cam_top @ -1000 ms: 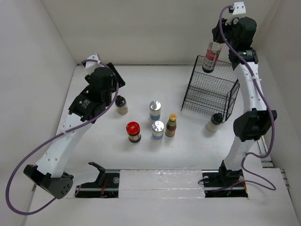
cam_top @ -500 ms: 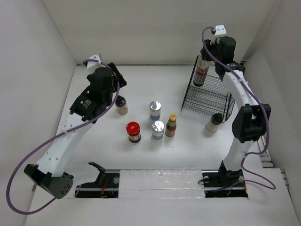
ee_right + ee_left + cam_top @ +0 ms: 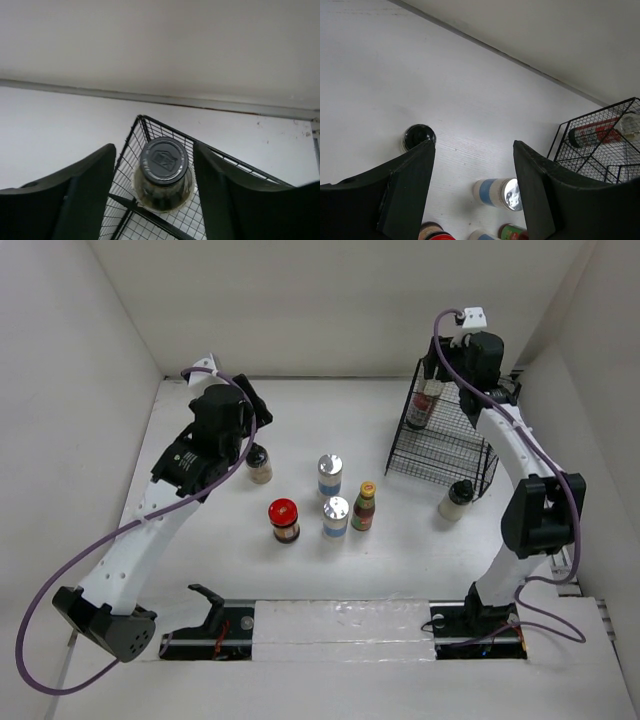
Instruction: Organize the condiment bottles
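The tall clear black-capped bottle [image 3: 164, 160] stands inside a corner of the black wire rack [image 3: 440, 450], red label unreadable, a moulded emblem on its cap. The right fingers [image 3: 85, 185] are spread around it. The left fingers [image 3: 400, 185] gape over open white tabletop [image 3: 470, 90] beside a pale dark-capped jar [image 3: 418, 137].

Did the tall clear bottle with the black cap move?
Yes. The tall clear black-capped bottle moved left and down in the top view, to the black wire rack's back-left corner.
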Action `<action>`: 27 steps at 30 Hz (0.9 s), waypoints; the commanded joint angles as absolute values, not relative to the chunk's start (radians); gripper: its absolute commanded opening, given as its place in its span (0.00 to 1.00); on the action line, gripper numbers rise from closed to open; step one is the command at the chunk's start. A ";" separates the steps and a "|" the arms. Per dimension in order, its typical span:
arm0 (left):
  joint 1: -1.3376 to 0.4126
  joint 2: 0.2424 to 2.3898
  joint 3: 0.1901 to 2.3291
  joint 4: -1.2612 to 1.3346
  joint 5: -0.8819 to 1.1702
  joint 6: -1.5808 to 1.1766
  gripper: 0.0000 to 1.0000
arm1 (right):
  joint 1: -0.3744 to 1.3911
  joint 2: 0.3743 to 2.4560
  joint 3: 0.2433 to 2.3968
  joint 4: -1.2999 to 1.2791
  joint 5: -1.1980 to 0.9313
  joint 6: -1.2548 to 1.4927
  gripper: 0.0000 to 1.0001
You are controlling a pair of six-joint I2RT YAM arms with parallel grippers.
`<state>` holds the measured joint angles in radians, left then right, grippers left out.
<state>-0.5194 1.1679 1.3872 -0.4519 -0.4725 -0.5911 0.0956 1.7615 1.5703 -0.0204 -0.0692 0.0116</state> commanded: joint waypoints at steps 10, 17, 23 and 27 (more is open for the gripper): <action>-0.517 1.137 1.379 -0.403 -0.456 -0.600 0.59 | 0.121 1.603 1.729 -0.083 -0.084 0.025 0.85; -0.517 1.127 1.345 -0.403 -0.437 -0.600 0.39 | 0.333 1.357 1.466 -0.219 -0.098 0.034 0.02; -0.517 1.140 1.325 -0.403 -0.414 -0.589 0.29 | 0.559 1.096 1.140 -0.342 -0.252 0.021 0.77; -0.517 1.160 1.304 -0.393 -0.396 -0.600 0.36 | 0.663 1.000 1.004 -0.406 -0.233 0.012 0.97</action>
